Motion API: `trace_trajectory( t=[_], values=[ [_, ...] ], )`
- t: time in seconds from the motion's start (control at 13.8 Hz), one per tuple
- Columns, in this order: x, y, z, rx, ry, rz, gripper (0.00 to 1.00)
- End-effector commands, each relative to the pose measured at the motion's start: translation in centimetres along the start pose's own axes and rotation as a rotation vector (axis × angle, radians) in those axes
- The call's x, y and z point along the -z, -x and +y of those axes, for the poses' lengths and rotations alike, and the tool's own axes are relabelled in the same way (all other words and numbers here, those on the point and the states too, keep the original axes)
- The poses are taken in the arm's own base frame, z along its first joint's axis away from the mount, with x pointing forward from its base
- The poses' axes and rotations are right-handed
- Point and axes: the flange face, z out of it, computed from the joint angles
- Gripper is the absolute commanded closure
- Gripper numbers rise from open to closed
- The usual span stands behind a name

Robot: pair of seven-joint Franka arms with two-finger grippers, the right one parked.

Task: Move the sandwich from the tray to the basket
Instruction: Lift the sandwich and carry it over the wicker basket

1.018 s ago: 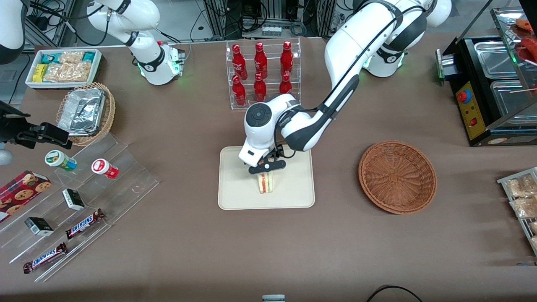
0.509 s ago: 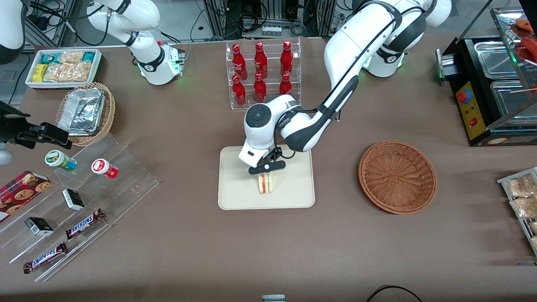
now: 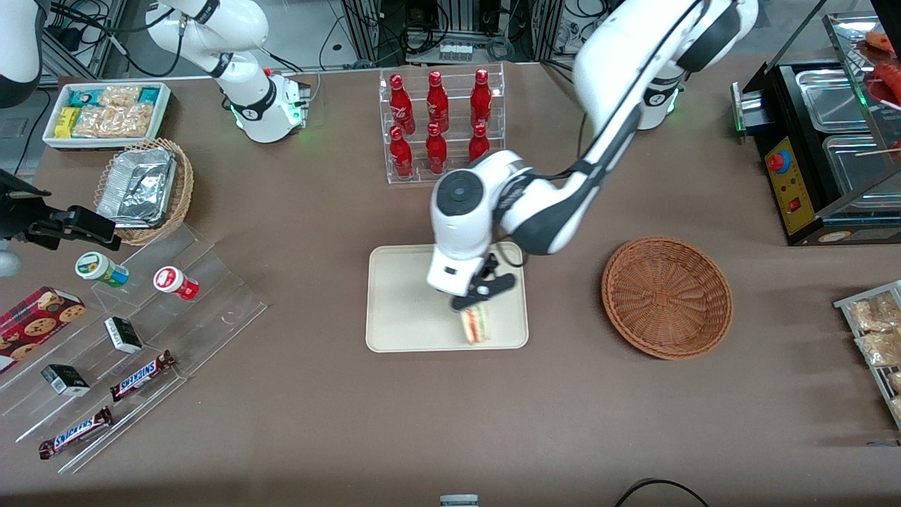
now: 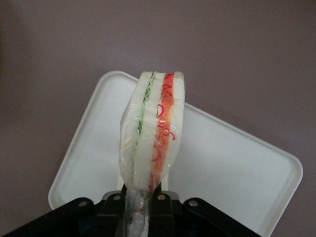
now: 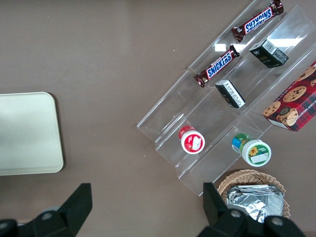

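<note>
the brown worktop (image 3: 563, 422) is the biggest thing, and it is under the fingers (image 4: 165, 182). the big black oven with a yellow side (image 3: 792, 186) is toward the working arm's end and farther from the front camera than the fingers. the clear plastic shelf with steps (image 3: 211, 282) is well apart from the fingers, toward the parked arm's end. it has sweets, little tubs and small boxes on it. the flat cream tray with round corners (image 3: 401, 303) is right below the fingers. the round brown woven basket (image 3: 667, 297) is toward the working arm's end from the fingers, with a gap between. the see-through rack of red bottles (image 3: 498, 105) is farther from the front camera than the fingers. the black two-finger gripper (image 3: 469, 310) is over the tray. its fingers are squeezed on the wrapper at one end of the sandwich. the white bread sandwich in clear wrap, with green and orange-red stripes (image 3: 475, 326), is between the fingers and sticks out past their tips, held over the tray. it is not in the basket.
</note>
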Motion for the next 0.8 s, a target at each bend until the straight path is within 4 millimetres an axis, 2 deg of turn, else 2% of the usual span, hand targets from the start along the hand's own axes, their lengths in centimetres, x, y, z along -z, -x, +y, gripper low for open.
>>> trace_trajectory(
  t=[0.0, 0.15, 0.29, 0.44, 0.58, 0.73],
  values=[
    [2.1, -8.1, -4.8, 0.303, -0.005, -0.083, 1.0],
    [2.9, -12.5, -8.4, 0.381, -0.048, -0.087, 1.0],
    [2.7, -16.3, -12.2, 0.444, -0.12, -0.094, 1.0],
    [1.8, -20.4, -17.0, 0.521, -0.176, -0.095, 1.0],
    [1.1, -22.1, -20.8, 0.505, -0.208, -0.109, 1.0],
    [-0.4, -23.5, -24.5, 0.529, -0.251, -0.103, 1.0]
  ],
)
